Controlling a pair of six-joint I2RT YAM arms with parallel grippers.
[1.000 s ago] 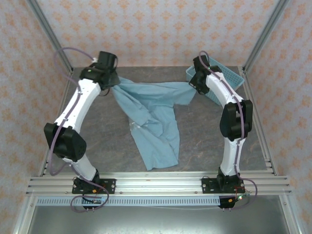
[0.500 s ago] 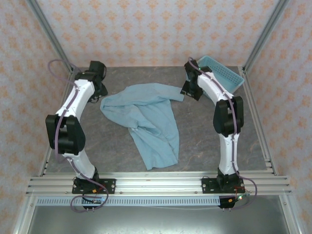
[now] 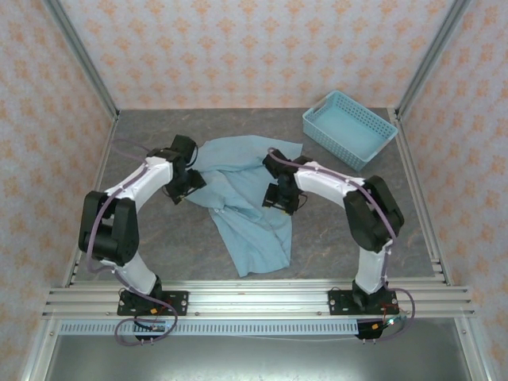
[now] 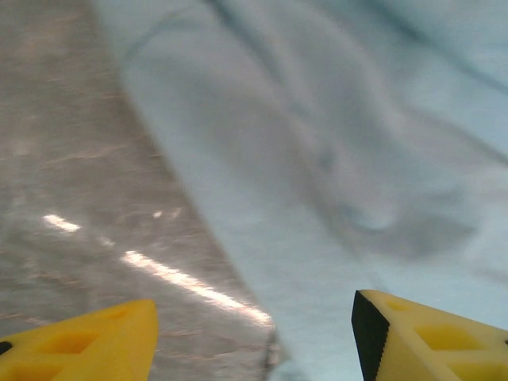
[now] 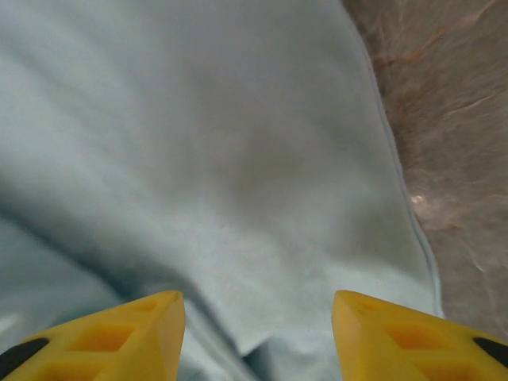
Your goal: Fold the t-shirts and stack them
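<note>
One light blue shirt lies crumpled on the grey table, stretching from the back middle toward the front. My left gripper hovers at its left edge, open, with bare table under one finger and cloth under the other. My right gripper hangs open over the shirt's right side, near its hem. Nothing sits between either pair of yellow fingers. No print shows on the cloth.
A light blue perforated plastic basket stands at the back right corner. Grey table lies bare to the right of the shirt and along the left edge. Metal frame posts border the table.
Both grippers let go of the shirt and moved down toward the front and inward. The shirt dropped and now lies slack on the table.
</note>
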